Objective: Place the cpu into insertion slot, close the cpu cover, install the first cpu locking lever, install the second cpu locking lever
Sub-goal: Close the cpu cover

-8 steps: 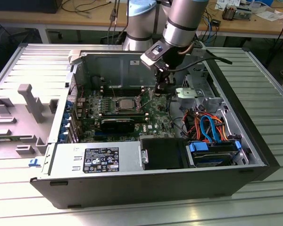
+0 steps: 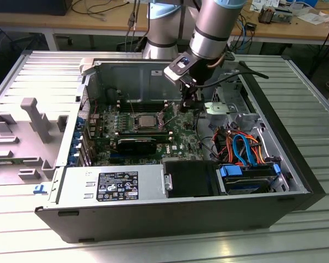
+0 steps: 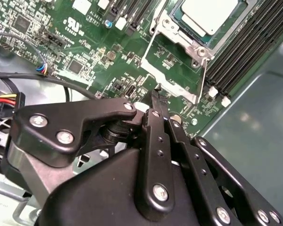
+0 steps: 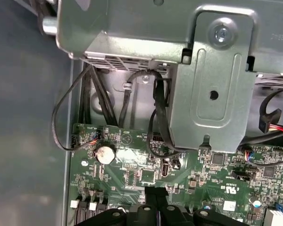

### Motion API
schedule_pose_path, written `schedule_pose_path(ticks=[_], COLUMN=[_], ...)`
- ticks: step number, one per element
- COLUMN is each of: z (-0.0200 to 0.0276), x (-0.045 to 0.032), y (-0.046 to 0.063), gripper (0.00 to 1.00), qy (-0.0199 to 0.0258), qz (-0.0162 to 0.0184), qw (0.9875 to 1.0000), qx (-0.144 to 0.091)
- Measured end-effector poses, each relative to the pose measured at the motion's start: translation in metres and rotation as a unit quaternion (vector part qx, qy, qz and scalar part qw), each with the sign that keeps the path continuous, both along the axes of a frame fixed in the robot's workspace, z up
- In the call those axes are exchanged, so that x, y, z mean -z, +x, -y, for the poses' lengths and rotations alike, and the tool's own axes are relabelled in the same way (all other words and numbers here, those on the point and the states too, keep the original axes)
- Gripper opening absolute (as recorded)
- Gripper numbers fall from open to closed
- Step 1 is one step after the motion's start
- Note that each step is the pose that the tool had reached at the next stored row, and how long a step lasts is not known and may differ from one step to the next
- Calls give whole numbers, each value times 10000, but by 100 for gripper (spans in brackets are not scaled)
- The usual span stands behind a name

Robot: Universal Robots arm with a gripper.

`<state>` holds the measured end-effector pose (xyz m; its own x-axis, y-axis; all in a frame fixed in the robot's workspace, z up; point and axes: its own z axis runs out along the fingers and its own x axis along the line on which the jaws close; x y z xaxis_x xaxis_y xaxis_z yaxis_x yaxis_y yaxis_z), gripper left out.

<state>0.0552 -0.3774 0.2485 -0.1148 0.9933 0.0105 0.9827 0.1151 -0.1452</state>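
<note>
One cpu sits in one insertion slot. One cpu cover stands open just ahead of the downward-pointing gripper, whose fingers are closed together and empty.

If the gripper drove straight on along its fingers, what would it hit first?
Likely the green motherboard just beyond the tips of the gripper, beside the thin metal bar at the insertion slot. Depth is unclear, so it may catch the bar first.

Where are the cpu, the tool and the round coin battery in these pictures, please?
cpu (image 3: pixel 211 12): second wrist view, on its silvery metal top.
tool (image 3: pixel 156 96): second wrist view, between its closed fingertips.
coin battery (image 4: pixel 104 153): first wrist view, on its round silvery face.
</note>
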Motion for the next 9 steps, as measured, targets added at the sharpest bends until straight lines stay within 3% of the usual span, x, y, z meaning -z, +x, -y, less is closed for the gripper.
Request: schedule_pose_path(ticks=[6, 9], z=[0, 0], x=[-1, -1], y=[-114, -210], gripper=[11, 11], qy=[26, 36], qz=[28, 62], qw=[10000, 10000], qx=[0, 0])
